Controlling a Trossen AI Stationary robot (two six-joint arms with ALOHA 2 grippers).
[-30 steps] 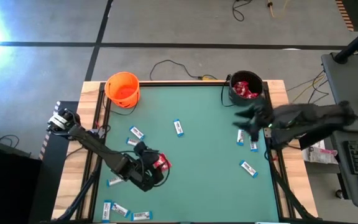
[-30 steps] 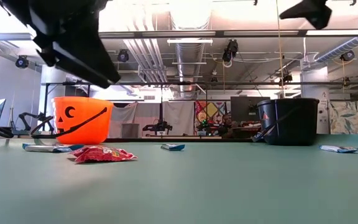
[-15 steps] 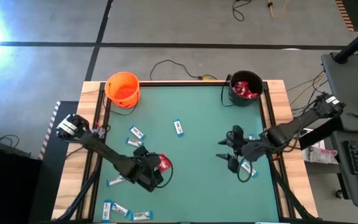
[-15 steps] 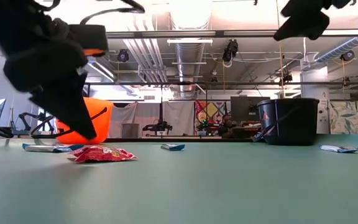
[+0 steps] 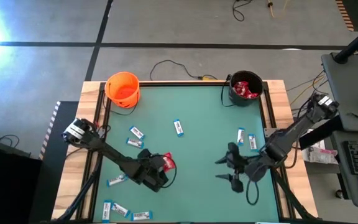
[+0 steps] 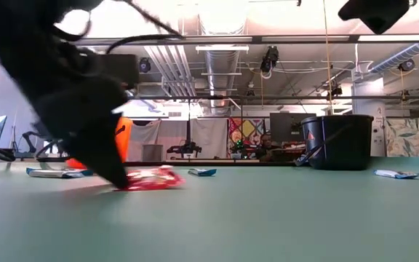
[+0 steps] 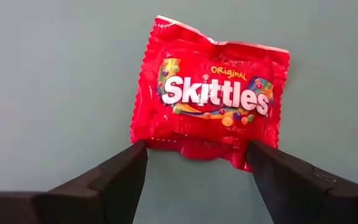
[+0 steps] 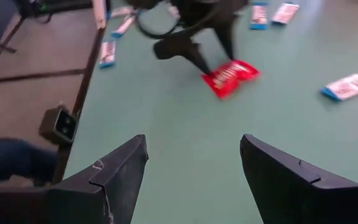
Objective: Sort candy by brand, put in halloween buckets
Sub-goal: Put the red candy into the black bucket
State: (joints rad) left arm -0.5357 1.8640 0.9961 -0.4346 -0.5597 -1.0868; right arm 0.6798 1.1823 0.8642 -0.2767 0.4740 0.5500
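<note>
Red packet (image 8: 230, 78) on green table (image 8: 185, 143), left gripper (image 8: 197, 59) beside it.

You can't read the print on the blue-and-white bars (image 5: 178, 127) from the high view; they are too small. In the low view the left arm is a dark blur that covers most of the orange bucket (image 6: 121, 135) and one end of the red packet (image 6: 151, 177). The black bucket (image 5: 245, 89) holds red pieces, but you can't count them. In the right wrist view the bars near the upper edge (image 8: 285, 12) are cut off and smeared
</note>
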